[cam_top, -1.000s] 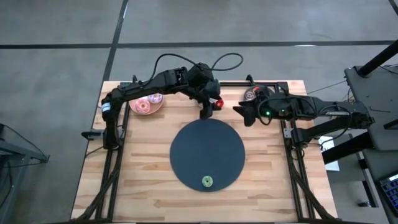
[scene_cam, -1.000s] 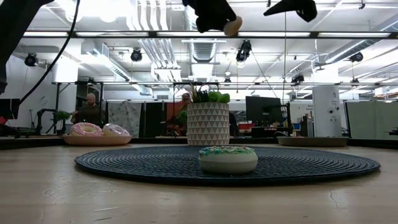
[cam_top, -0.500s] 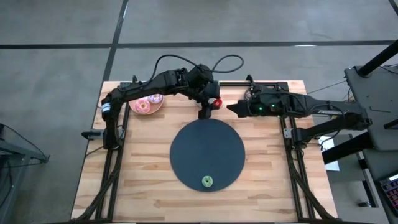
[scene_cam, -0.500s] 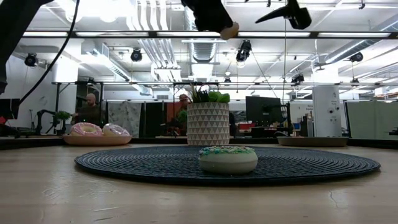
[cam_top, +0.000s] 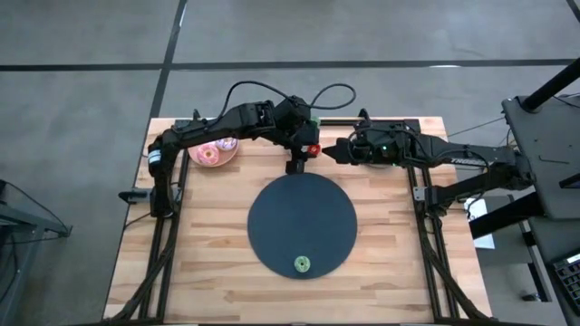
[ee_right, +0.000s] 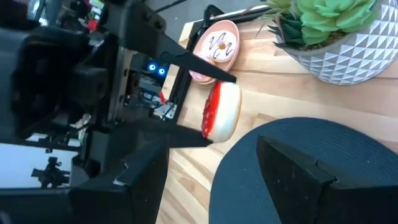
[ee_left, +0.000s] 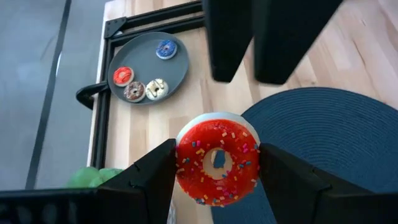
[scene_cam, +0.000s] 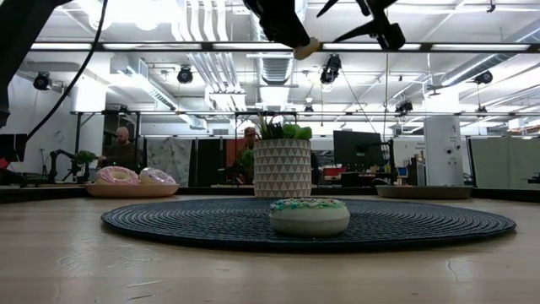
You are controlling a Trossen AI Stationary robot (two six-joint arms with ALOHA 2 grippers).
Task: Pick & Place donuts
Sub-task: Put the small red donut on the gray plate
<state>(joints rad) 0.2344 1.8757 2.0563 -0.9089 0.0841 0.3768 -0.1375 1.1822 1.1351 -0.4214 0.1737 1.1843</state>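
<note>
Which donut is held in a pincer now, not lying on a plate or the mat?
The red-frosted donut, clamped in the left pincer. The green one lies on the dark mat; the others rest on plates.

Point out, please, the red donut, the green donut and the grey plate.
red donut [ee_left: 217, 160]: left wrist view, on its sprinkled red icing.
green donut [cam_top: 302, 263]: high view, on its top.
grey plate [ee_left: 144, 57]: left wrist view, on its bare middle.

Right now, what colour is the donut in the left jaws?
Red icing with sprinkles on the donut; left wrist view.
</note>
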